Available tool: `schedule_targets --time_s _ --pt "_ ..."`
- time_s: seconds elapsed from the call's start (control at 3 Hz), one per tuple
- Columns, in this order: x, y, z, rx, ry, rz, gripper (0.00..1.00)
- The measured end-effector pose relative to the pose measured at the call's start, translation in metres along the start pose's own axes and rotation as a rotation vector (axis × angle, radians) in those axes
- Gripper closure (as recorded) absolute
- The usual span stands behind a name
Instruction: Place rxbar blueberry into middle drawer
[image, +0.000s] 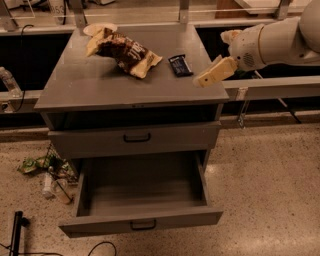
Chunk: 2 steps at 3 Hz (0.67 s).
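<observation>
The rxbar blueberry (180, 65), a small dark bar, lies flat on the grey cabinet top (100, 90), right of centre. My gripper (212, 58) hangs at the cabinet's right edge, just right of the bar and slightly above the top. Its cream fingers (216, 72) are spread apart and hold nothing. The lower finger points down-left over the cabinet top. The middle drawer (100, 227) is pulled out at the bottom of the cabinet, and its deep grey tray shows nothing inside.
A brown and cream snack bag (125, 50) lies left of the bar, with a white dish (100, 28) behind it. A taller-fronted drawer (90, 142) above is shut. Litter (50, 172) and a black pole (15, 235) lie on the floor at left.
</observation>
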<state>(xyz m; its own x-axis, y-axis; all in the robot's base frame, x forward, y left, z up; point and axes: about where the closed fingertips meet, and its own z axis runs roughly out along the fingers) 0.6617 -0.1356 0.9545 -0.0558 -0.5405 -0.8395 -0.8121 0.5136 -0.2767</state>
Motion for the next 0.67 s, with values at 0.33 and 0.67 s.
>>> schedule_targets --time_s 0.33,0.67 --pt "0.010 -0.002 0.019 0.011 -0.003 0.021 0.00" --pt "0.029 -0.025 0.058 0.091 0.002 0.059 0.00"
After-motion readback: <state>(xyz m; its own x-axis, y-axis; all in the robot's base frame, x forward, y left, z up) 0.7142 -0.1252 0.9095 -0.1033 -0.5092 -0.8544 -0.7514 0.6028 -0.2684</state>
